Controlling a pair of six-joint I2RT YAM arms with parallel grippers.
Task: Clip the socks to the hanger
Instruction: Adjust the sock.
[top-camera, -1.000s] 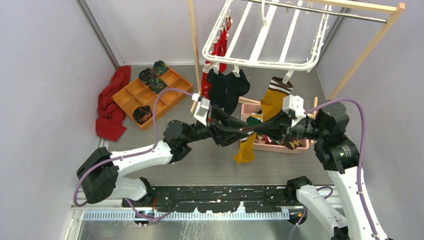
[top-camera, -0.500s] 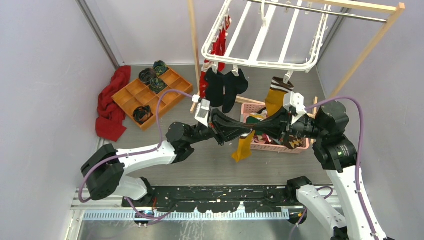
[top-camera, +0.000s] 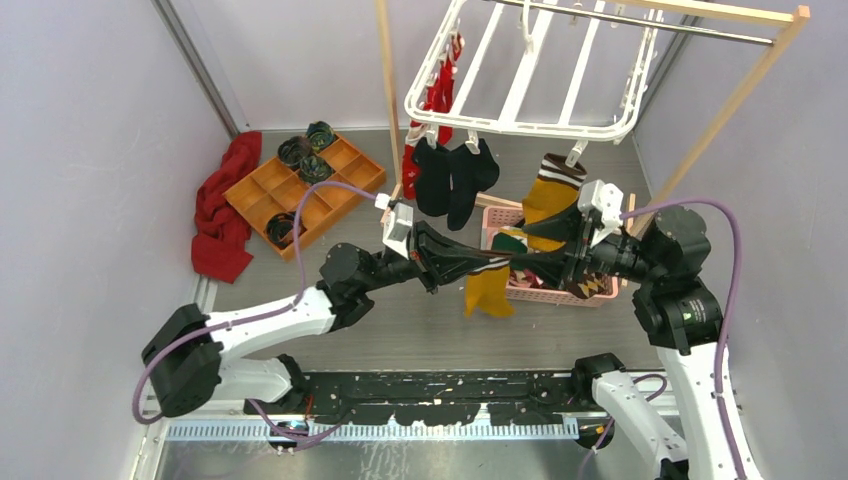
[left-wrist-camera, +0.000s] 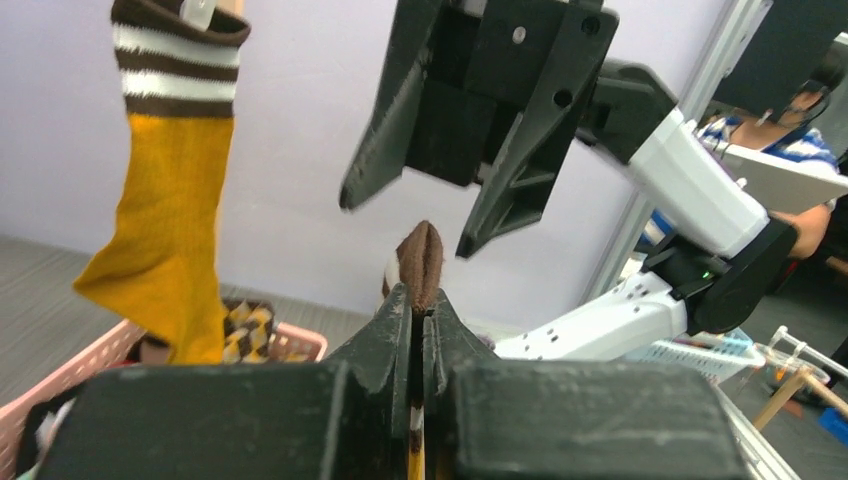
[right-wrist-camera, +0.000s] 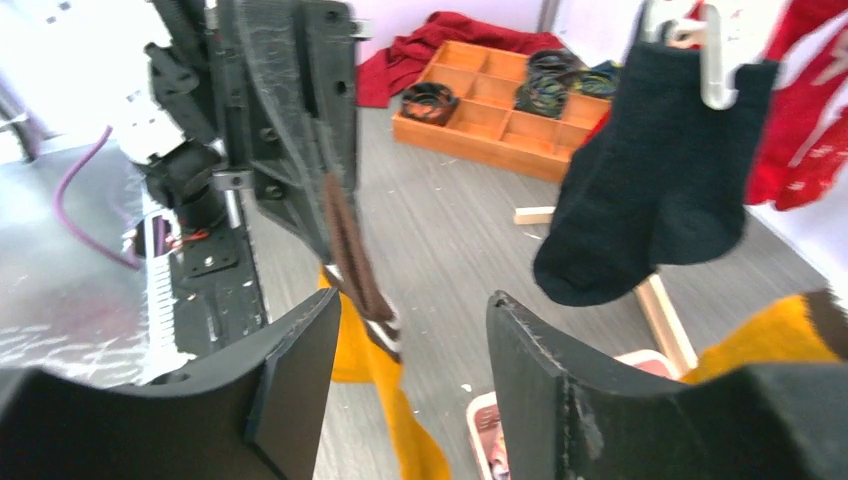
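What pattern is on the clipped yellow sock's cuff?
Cuff: brown with white stripes, clearest in left wrist view.

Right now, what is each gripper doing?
The left gripper is shut on the mustard-yellow sock, by its brown cuff.
The right gripper is open, holding nothing.

Now mustard sock (top-camera: 488, 292) tight between left fingers (left-wrist-camera: 385, 335); right fingers (right-wrist-camera: 300, 370) newly apart, off it.

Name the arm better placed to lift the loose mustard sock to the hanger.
Left. The left fingers are shut on the mustard sock's brown cuff; the right fingers stand open, holding nothing.
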